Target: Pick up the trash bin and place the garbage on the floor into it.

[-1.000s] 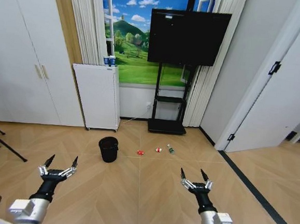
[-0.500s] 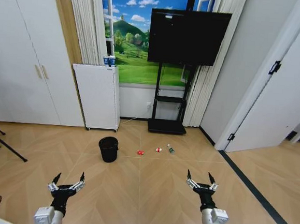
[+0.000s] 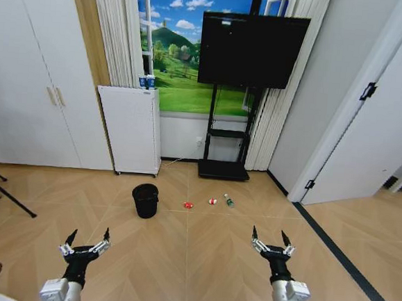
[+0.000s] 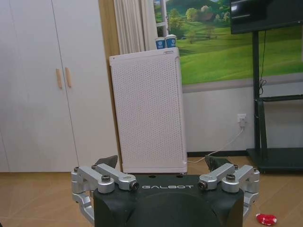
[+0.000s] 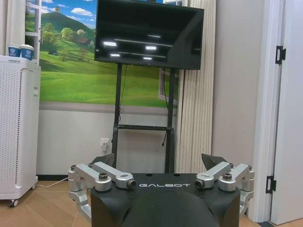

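Cups [image 3: 146, 81] atop white cabinet [image 3: 130, 131], beside TV [image 3: 251, 50].

Head camera high, looking down room; wrist cameras low, level — all share white cabinet [image 3: 129, 129].

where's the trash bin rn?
Head view: the trash bin stands upright on the floor, left of centre, in front of the white cabinet, with the red wad nearest on its right.

Left end effector [image 3: 87, 238] and right end effector [image 3: 273, 237] low, forward, fingers spread apart.
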